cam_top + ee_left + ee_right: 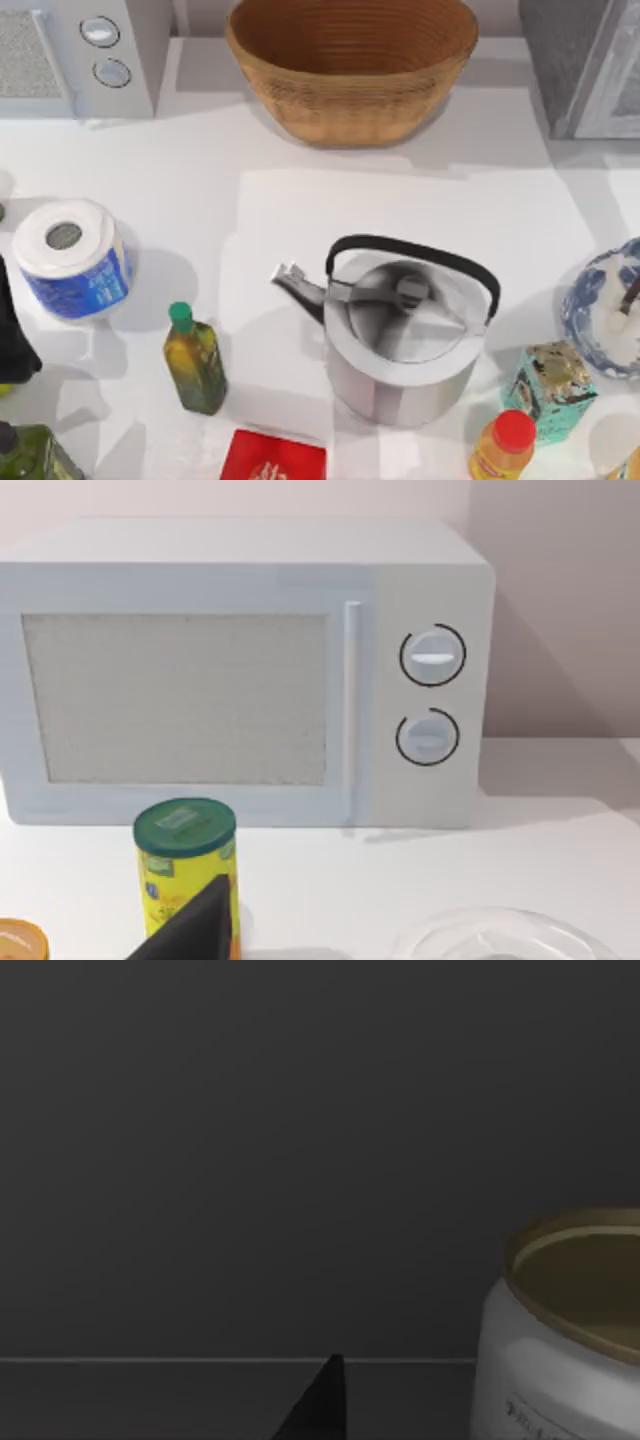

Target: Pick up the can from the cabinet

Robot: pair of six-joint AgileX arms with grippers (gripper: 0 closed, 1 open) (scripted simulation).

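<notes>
surface: white table | back: pale wall | left rear: microwave

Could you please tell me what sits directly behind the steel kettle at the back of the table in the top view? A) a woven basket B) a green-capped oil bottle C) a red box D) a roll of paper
A: the tan woven wicker basket stands at the table's far edge, behind the shiny steel kettle with the black handle.

You are looking down on a white counter where a steel kettle with a black handle is sitting mid-counter, a woven wicker basket behind it, a green-capped oil bottle standing to its left.
</notes>
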